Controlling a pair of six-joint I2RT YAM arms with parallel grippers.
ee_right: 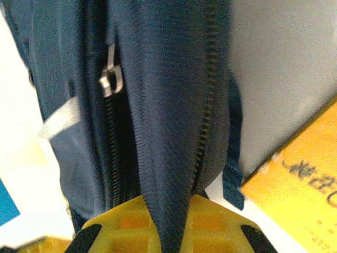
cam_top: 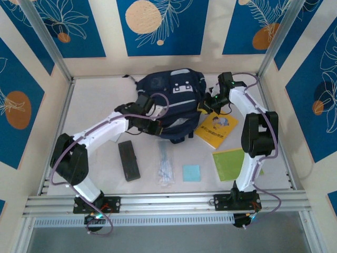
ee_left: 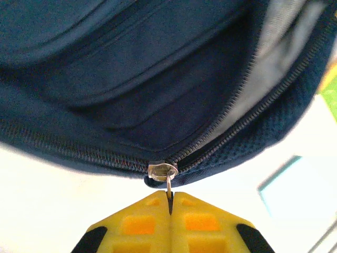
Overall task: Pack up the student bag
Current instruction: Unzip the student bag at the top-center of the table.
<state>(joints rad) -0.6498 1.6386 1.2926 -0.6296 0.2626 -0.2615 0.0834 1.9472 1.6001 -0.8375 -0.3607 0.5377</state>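
Observation:
The student bag (cam_top: 171, 100), dark navy with a grey stripe and white patches, lies at the back middle of the table. My left gripper (cam_top: 151, 124) is at its near left edge. In the left wrist view that gripper (ee_left: 170, 198) is shut on the metal zipper pull (ee_left: 169, 185) hanging from the slider (ee_left: 162, 171); the zipper gapes open to the right of the slider. My right gripper (cam_top: 207, 105) is at the bag's right side. In the right wrist view it (ee_right: 169, 213) is shut on a fold of navy bag fabric (ee_right: 168, 132) between two zipper tracks.
On the table in front of the bag lie a black case (cam_top: 129, 161), a clear packet of pens (cam_top: 165, 167) and a light blue pad (cam_top: 191, 173). A yellow book (cam_top: 217, 129) and a green book (cam_top: 231, 163) lie to the right. Metal frame posts stand at the back corners.

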